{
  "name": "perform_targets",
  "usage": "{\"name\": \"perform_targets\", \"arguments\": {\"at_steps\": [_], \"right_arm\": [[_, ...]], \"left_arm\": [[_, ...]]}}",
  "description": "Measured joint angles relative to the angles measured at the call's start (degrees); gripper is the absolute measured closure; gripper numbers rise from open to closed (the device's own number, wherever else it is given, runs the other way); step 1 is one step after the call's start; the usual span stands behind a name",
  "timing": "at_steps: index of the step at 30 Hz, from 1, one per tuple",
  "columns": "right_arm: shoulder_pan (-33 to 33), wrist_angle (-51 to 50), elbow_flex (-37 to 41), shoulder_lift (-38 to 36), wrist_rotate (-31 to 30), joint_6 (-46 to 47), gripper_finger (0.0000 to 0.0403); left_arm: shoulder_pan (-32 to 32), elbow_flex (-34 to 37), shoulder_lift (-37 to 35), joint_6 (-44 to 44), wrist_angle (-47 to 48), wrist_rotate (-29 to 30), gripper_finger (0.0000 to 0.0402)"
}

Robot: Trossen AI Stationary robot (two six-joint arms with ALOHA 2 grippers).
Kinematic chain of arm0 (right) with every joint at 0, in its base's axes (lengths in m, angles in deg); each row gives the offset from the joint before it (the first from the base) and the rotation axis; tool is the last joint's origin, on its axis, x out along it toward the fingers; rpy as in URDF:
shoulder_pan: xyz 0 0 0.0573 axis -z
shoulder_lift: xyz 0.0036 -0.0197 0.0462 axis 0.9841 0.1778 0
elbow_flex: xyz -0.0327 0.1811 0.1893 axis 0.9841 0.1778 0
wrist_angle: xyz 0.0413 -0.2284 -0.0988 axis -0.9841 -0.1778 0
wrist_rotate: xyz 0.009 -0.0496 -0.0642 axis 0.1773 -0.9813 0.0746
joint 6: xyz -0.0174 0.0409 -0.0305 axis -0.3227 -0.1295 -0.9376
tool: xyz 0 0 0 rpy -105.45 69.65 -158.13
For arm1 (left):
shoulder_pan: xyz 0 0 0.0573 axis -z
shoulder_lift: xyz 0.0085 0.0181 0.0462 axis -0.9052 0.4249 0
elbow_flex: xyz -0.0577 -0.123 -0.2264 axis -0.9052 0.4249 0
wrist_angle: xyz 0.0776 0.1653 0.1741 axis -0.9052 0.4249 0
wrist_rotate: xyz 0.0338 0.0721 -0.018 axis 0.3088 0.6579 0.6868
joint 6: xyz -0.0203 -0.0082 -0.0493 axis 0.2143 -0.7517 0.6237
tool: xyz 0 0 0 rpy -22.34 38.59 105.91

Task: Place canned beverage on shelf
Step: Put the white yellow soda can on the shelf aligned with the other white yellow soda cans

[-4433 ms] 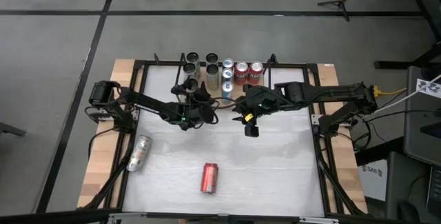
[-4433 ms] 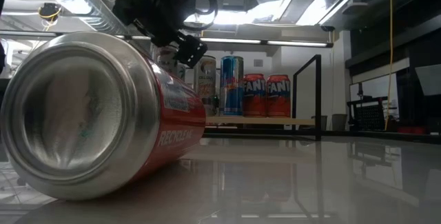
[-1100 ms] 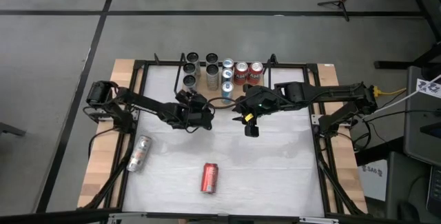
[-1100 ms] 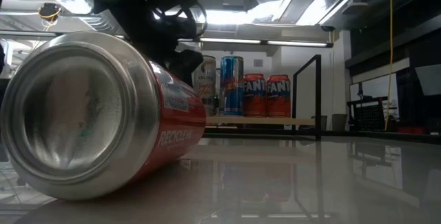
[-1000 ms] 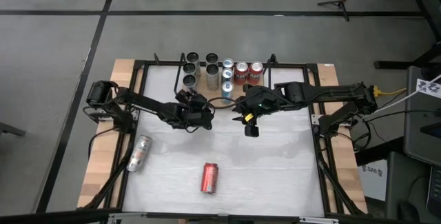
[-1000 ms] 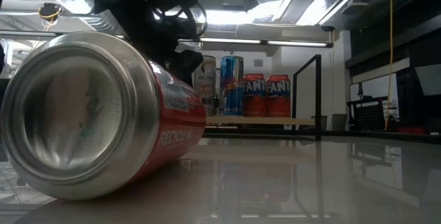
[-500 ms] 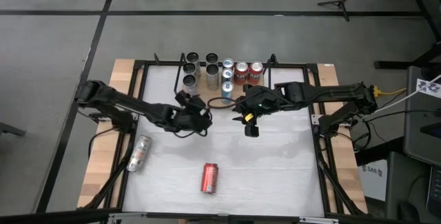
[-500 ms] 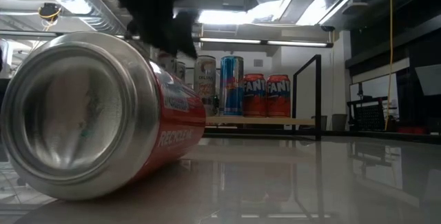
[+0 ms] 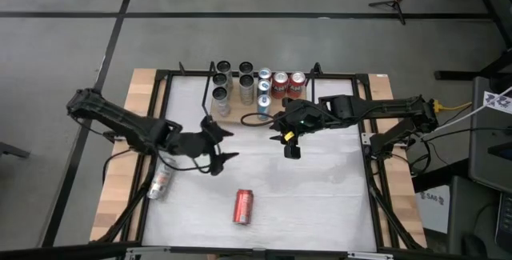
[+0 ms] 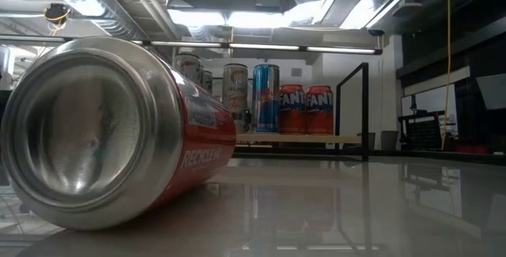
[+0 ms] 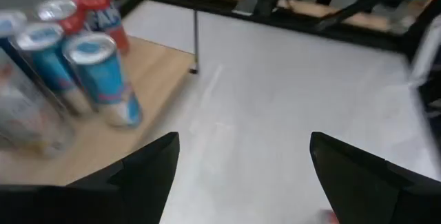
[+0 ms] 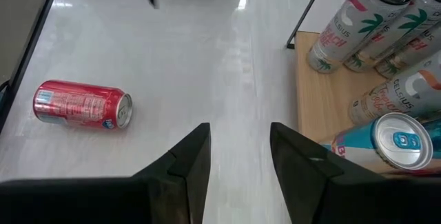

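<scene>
The shelf [image 9: 258, 106] is a light-wood board with black rod uprights at the table's far edge, and several cans stand upright on it; it also shows in the low view [image 10: 304, 139] and the left wrist view [image 11: 155, 69]. A red can [image 9: 242, 206] lies on its side near the front edge, large in the low view [image 10: 118, 130]. A silver can [image 9: 160, 182] lies on its side at the near left. My left gripper [image 9: 226, 145] is open and empty above the table, between the shelf and the silver can. My right gripper [image 9: 291, 150] is open and empty, just in front of the shelf.
A black metal frame [image 9: 160, 76] runs round the white tabletop [image 9: 320, 196], which has wooden side strips. A dark cable loop [image 9: 254, 119] lies at the shelf's front edge. Bare tabletop lies at the centre and the near right.
My left gripper has drawn back from the shelf toward the table's near left, and its arm has swung out to the left. The cans on the shelf stand as before. My right arm has kept still.
</scene>
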Motion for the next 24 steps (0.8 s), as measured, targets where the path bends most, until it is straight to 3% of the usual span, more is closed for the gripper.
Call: {"name": "perform_targets", "arguments": {"at_steps": [8, 18, 24], "right_arm": [[0.0, -0.07, 0.0, 0.0, 0.53, 0.0, 0.0256], [0.02, -0.07, 0.0, 0.0, 1.07, 0.0, 0.0256], [0.0, -0.1, 0.0, 0.0, 1.09, 0.0, 0.0256]], "left_arm": [[4.32, -0.04, -5.93, 21.23, 14.71, -3.19, 0.0082], [7.61, -0.04, -7.64, 52.9, 43.37, -18.7, 0.0082], [10.69, 1.98, -3.92, 60.43, 46.42, -26.58, 0.0082]]}}
